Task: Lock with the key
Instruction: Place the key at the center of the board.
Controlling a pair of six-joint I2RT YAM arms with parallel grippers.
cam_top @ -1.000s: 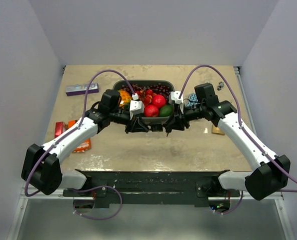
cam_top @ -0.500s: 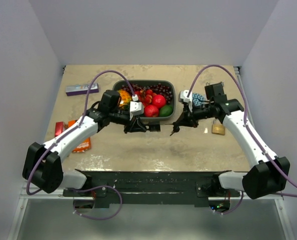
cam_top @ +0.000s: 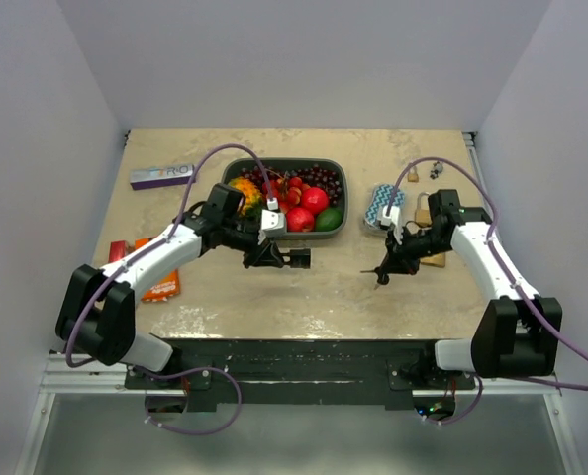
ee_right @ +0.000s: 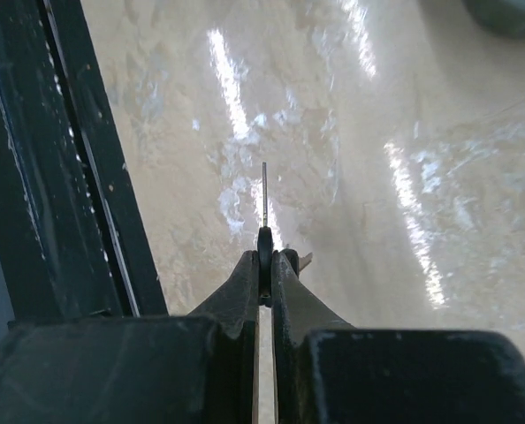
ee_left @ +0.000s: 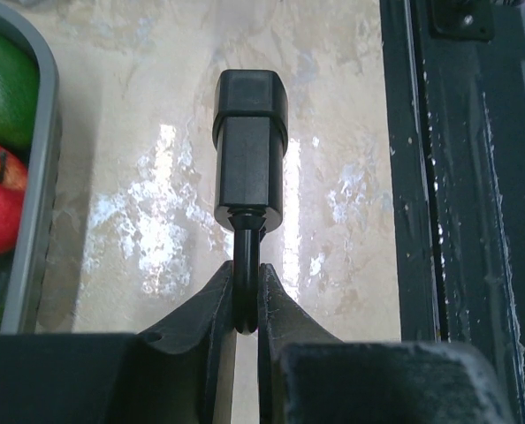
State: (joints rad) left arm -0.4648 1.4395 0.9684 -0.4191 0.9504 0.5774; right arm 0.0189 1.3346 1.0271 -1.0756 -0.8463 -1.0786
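We judged that with the left claw pinched tight on the black padlock jutting just ahead of it, and the right claw clamped on the thin key, well apart, the key could twist or slip at insertion.

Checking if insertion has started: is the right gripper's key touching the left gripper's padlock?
Apart. The top view shows bare table between the padlock and the key; the right wrist view shows only table beyond the key's tip.
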